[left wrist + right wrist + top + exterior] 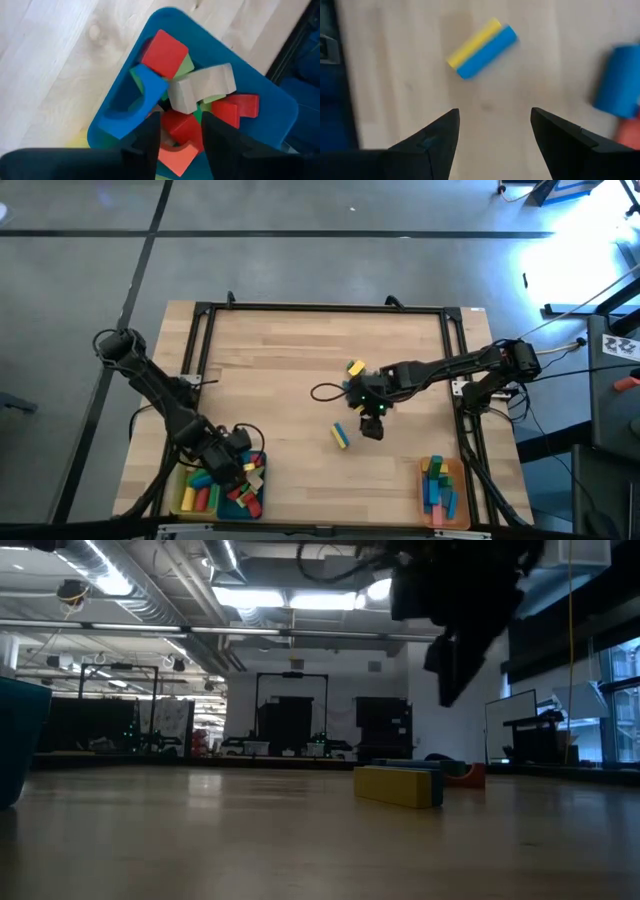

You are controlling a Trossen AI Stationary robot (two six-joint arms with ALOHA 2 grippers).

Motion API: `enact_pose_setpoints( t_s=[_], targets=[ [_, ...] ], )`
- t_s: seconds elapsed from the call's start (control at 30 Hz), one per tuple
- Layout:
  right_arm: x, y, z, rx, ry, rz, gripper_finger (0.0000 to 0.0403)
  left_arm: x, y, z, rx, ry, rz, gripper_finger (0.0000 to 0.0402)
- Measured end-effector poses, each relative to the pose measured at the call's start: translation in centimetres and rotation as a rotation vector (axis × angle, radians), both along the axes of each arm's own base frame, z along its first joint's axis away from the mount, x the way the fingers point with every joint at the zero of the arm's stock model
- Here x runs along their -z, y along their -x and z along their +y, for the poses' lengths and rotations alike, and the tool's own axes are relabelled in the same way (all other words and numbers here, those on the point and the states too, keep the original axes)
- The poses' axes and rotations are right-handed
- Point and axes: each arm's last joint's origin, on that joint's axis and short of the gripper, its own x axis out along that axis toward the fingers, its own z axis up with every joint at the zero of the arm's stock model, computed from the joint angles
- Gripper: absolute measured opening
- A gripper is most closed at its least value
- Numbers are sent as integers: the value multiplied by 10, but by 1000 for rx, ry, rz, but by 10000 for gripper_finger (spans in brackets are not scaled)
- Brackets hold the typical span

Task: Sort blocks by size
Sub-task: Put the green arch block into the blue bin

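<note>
I hold the right gripper (372, 418), fingers spread and empty, mid-worktop near the yellow-and-blue block pair (340, 436), while the left gripper (237, 465) hangs part-open over the teal tray (260, 85) at the front-left corner.

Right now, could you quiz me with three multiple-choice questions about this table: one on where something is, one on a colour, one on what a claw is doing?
1. Where is the left gripper?
A. over the blue tray
B. at the table's far edge
C. over the orange tray

2. Which colours has the paired bar under the right gripper?
A. red and green
B. yellow and blue
C. pink and white

3. How is the right gripper?
A. shut on a bar
B. open, holding nothing
C. out of sight

Answers: 1 A, its wrist view looks down into that tray; 2 B, both colours show; 3 B, its fingers stand apart over bare wood.
</note>
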Motion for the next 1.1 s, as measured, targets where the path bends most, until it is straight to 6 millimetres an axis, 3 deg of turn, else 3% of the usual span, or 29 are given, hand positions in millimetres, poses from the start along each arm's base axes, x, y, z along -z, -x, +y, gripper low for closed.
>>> enact_pose_setpoints(
  t_s=[0.3, 0.53, 0.87, 1.1],
  targets=[
    [8, 20, -32, 63, 314, 207, 248, -4, -11, 6, 20, 20, -63, 122],
    [25, 31, -60, 133, 378, 279, 248, -5, -22, 14, 64, 0, -107, 122],
    [45, 32, -62, 165, 346, 212, 248, -5, -30, 26, 108, -46, -122, 121],
    [48, 34, -63, 179, 403, 225, 248, -5, -33, 31, 90, -49, -122, 122]
  ],
)
